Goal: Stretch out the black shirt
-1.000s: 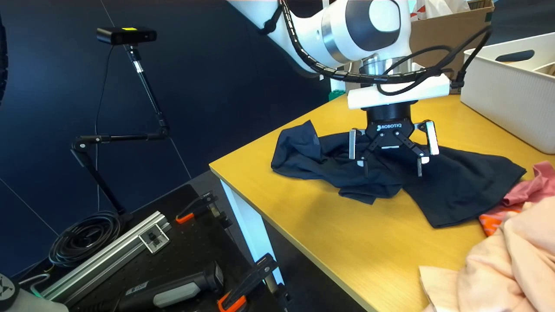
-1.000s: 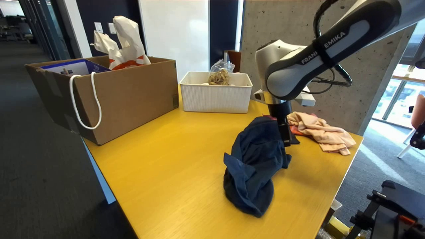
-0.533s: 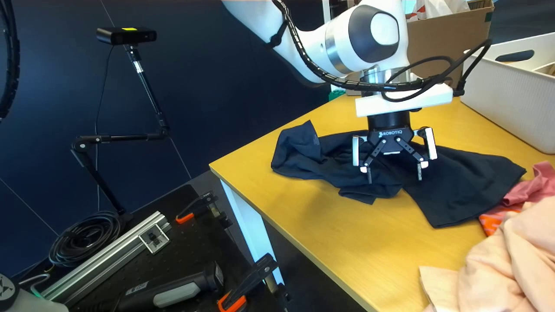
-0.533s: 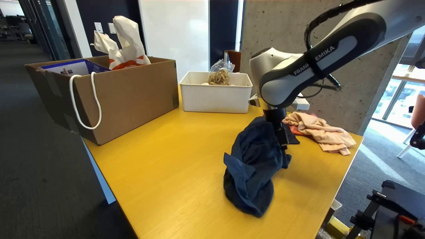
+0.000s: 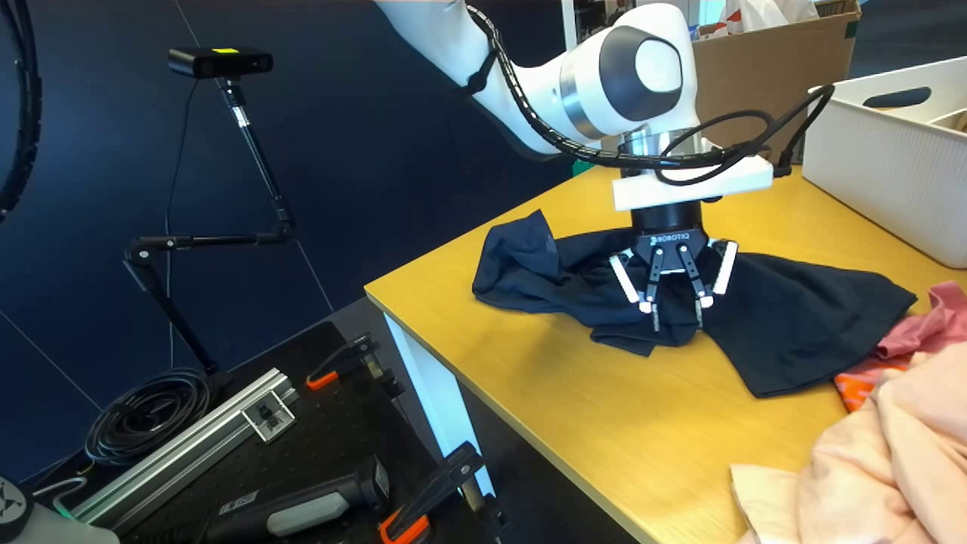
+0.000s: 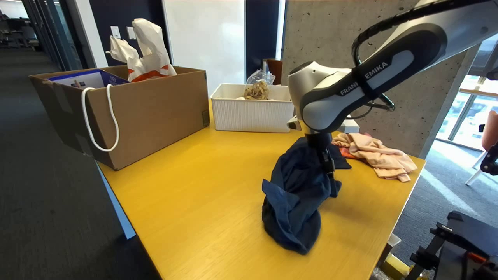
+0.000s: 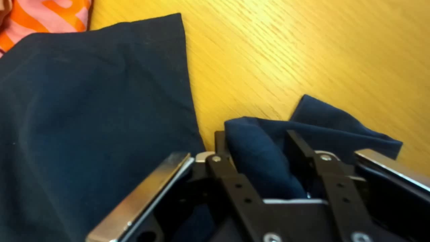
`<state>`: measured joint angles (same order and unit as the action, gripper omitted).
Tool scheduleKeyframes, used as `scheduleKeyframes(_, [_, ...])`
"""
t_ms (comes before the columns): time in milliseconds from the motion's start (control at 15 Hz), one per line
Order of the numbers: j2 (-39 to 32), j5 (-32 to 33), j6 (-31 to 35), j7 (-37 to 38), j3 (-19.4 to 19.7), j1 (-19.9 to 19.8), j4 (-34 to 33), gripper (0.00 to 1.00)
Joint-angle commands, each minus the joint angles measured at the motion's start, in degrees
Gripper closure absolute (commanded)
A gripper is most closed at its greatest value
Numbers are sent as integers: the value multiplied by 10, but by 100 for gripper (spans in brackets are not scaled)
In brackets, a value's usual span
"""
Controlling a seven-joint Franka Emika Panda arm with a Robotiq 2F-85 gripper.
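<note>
The black shirt (image 5: 801,325) lies crumpled along the table in both exterior views, bunched at one end and flatter at the other. My gripper (image 5: 678,323) points down at its near middle edge, fingers partly closed but still apart. In the wrist view a raised fold of the shirt (image 7: 258,154) runs between the fingertips of the gripper (image 7: 258,139). That fold lies against one finger, while a gap shows beside the opposite one. A flat panel with a square corner spreads to one side there. The fingertips are hard to make out against the dark cloth in an exterior view (image 6: 330,175).
A peach cloth (image 5: 891,446) and a pink and orange cloth (image 5: 929,325) adjoin the shirt's flat end. A white bin (image 6: 253,112) and a cardboard box (image 6: 155,112) stand on the yellow table (image 6: 202,194). The table edge (image 5: 498,415) runs near the shirt.
My gripper has come down and shifted slightly toward the shirt's near edge. Its fingers have drawn closer together around the fold. The shirt lies as before.
</note>
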<state>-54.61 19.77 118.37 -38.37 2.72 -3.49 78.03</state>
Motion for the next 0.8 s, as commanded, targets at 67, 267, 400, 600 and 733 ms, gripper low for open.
scheduleKeyframes(67, [-3, 15, 4, -3, -2, 2, -5, 91])
scheduleKeyframes(267, [17, -3, 10, 23, -10, 4, 21, 100])
scheduleKeyframes(400, [36, -19, 2, 52, -22, 9, 43, 100])
scheduleKeyframes(600, [63, -41, 0, 112, -39, 21, 68, 99])
scheduleKeyframes(733, [88, -69, -2, 168, -52, 29, 94, 99])
